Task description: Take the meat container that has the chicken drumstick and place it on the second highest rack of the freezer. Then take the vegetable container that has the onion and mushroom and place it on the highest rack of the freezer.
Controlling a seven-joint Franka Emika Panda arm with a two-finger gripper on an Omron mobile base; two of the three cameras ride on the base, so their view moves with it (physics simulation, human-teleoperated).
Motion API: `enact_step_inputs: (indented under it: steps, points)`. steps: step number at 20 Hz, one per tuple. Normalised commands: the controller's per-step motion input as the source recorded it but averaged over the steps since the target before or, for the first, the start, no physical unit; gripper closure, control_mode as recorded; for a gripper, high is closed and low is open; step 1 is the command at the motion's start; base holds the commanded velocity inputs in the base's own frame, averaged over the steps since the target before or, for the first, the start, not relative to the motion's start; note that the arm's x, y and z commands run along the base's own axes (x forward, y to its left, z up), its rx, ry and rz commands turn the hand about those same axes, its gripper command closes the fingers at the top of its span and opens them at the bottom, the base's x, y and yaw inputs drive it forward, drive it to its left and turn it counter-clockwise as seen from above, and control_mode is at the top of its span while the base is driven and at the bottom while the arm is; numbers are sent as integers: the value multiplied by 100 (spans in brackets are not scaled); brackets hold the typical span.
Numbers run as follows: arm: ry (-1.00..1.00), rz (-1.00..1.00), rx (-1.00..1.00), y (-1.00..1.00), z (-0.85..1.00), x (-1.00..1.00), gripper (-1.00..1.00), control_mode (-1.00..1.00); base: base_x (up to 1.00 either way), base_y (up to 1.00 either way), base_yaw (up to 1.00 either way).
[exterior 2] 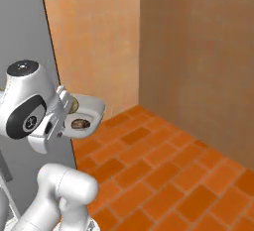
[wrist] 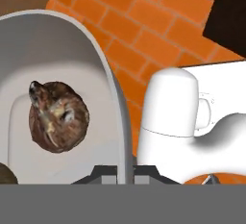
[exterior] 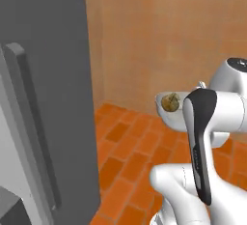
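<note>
My gripper (wrist: 126, 172) is shut on the rim of the white vegetable container (wrist: 62, 55), one tip on each side of the wall. It holds the container in the air over the brick floor. Inside lie the dark-brown mushroom (wrist: 57, 117) and the yellowish onion (exterior: 170, 102). From the right base view the container (exterior 2: 92, 107) juts out of the hand (exterior 2: 64, 108) beside the grey freezer (exterior 2: 25, 36), with the mushroom (exterior 2: 79, 124) and onion (exterior 2: 73, 105) in it. The freezer (exterior: 48, 74) stands at the left with its long bar handle (exterior: 29, 122). The meat container, chicken drumstick and racks are out of view.
An orange brick floor (exterior 2: 163, 165) spreads below and to the right. Tan walls (exterior 2: 198, 51) meet in a corner behind the container. My own white arm (exterior: 202, 137) crosses in front of the container in the left base view.
</note>
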Motion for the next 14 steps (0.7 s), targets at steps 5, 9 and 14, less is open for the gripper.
enact_step_inputs:
  steps: [5, 9, 14]
  points:
    - [0, 0, 0, 0, 0, 0, 100, 100, 45, -34, 82]
    - [0, 0, 0, 0, 0, 0, 100, 100, 32, -48, 78]
    - [0, 0, 0, 0, 0, 0, 100, 100, 29, -25, 77]
